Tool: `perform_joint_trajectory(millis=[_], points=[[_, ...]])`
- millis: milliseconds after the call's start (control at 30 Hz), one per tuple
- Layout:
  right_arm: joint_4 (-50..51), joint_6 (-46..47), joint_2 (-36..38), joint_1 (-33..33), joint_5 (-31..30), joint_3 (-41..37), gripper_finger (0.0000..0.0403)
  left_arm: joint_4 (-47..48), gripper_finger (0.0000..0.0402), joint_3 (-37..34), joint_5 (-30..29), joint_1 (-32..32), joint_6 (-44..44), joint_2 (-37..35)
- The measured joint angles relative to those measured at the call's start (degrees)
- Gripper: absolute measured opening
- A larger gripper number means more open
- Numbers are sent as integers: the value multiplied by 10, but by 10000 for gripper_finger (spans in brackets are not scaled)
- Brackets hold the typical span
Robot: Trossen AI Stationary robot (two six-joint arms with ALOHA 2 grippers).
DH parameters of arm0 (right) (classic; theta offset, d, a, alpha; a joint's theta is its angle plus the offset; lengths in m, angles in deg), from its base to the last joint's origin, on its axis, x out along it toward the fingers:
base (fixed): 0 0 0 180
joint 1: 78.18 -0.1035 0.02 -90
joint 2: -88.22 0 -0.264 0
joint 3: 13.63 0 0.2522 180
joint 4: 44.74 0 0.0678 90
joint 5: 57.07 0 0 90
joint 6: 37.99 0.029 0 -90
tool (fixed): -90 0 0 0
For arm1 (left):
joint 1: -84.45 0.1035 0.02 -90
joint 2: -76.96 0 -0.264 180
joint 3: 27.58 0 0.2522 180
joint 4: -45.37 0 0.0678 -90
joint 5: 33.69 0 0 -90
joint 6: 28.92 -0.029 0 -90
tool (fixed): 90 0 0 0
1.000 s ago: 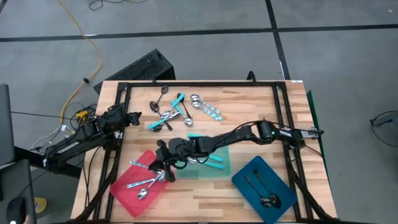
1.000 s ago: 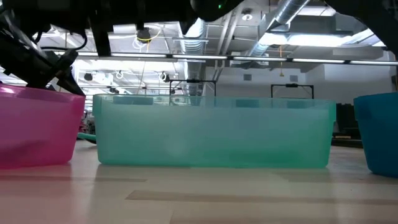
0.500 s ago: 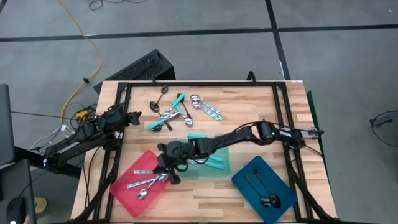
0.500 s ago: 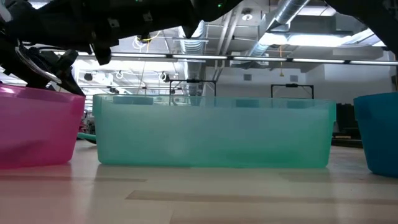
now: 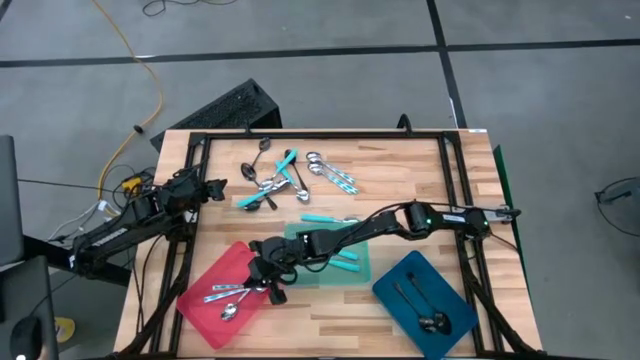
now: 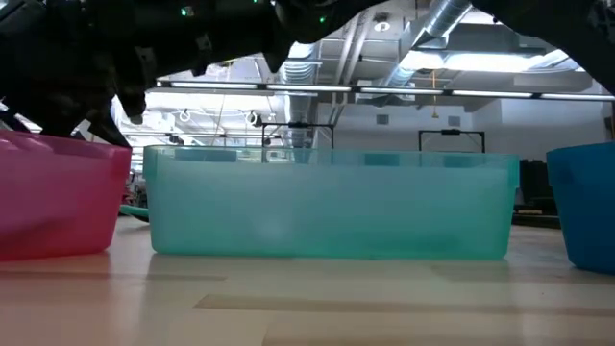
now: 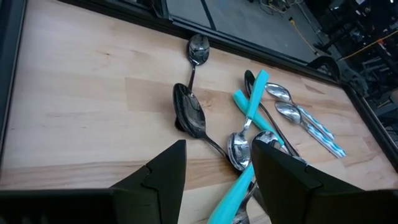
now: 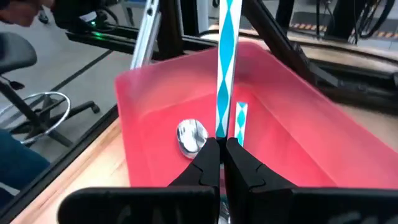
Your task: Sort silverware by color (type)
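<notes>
Right gripper (image 8: 222, 163) is pinching a striped-handled spoon (image 8: 225, 56) between nearly closed fingers, over the red tray (image 5: 205, 290) at lower left of the high view. Other spoons are lying in that tray (image 5: 228, 296).

Risk, as I judge it: the thin handle is gripped near one end, so it may swing or slip and land across the rim.

Left gripper (image 7: 214, 165) is waiting, fingers apart and empty, beside the unsorted pile (image 5: 285, 175) at upper centre.

No legible writing or labels.
</notes>
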Motion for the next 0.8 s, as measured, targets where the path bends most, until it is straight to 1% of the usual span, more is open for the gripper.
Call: perform_joint_trajectory(millis=[133, 333, 467, 700, 800], points=[[15, -18, -1, 4, -10, -1, 25, 0, 167, 0, -2, 0, 0, 0], [67, -49, -1, 4, -13, -1, 25, 0, 167, 0, -7, 0, 0, 0], [63, -55, -1, 4, -14, -1, 25, 0, 167, 0, -7, 0, 0, 0], [90, -84, -1, 5, -19, -1, 25, 0, 167, 0, -10, 0, 0, 0], [92, -90, -1, 5, -20, -1, 33, 0, 167, 0, -11, 0, 0, 0]])
